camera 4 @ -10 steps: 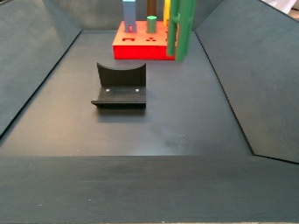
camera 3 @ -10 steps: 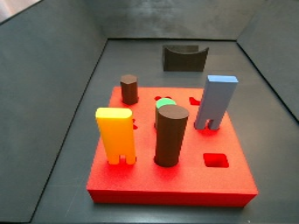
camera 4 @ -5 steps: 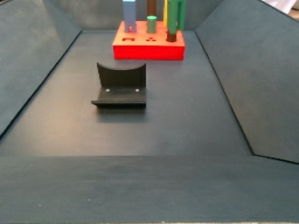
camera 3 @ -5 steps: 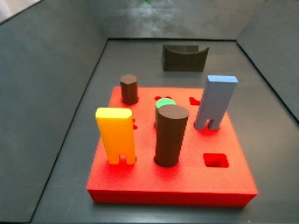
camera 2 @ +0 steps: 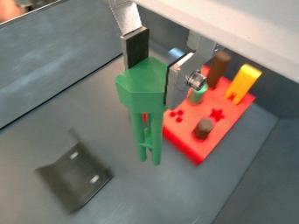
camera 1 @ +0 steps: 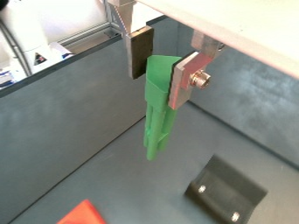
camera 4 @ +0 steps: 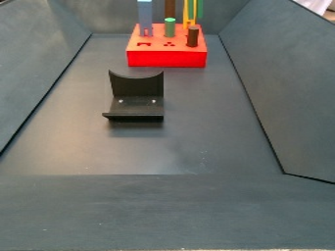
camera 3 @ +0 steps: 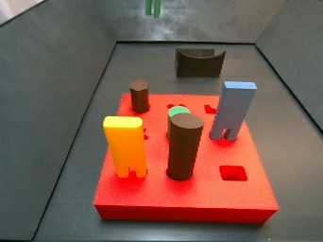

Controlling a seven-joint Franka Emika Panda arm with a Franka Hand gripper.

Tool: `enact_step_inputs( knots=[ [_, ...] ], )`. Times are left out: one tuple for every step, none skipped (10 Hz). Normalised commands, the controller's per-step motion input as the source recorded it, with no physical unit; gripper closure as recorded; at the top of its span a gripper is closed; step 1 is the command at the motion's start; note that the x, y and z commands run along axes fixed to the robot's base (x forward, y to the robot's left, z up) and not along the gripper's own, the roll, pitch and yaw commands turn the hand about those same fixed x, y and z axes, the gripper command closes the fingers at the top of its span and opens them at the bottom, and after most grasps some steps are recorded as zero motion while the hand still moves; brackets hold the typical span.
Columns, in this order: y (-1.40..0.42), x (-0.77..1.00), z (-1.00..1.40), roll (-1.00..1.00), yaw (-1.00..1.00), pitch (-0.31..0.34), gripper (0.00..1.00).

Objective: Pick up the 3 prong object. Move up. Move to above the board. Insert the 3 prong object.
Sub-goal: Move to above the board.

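We see the 3 prong object [camera 2: 142, 109] hanging high in the air, prongs down, squeezed between the two silver fingers [camera 2: 135, 45] of the end effector [camera 1: 162, 63]. In a side view only its prong tips [camera 3: 153, 8] peek in at the top edge. A second ago one side view showed its green body hanging high; now it has moved sideways, almost out of sight. We think picking up and lifting are done. The fixture [camera 4: 135, 96] has not moved on the tabletop [camera 4: 170, 147].
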Motion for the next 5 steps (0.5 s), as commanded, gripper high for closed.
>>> enact_step_inputs(
  knots=[
    [-1.0,-0.05,0.03,-0.05,-0.05,0.032,1.0],
    [-1.0,-0.04,0.04,-0.02,-0.02,0.032,1.0],
    [-1.0,-0.04,0.04,-0.01,-0.01,0.041,1.0],
    [-1.0,-0.02,0.04,-0.01,-0.01,0.05,1.0],
    [-1.0,-0.01,0.04,-0.01,0.0,0.06,1.0]
  ],
)
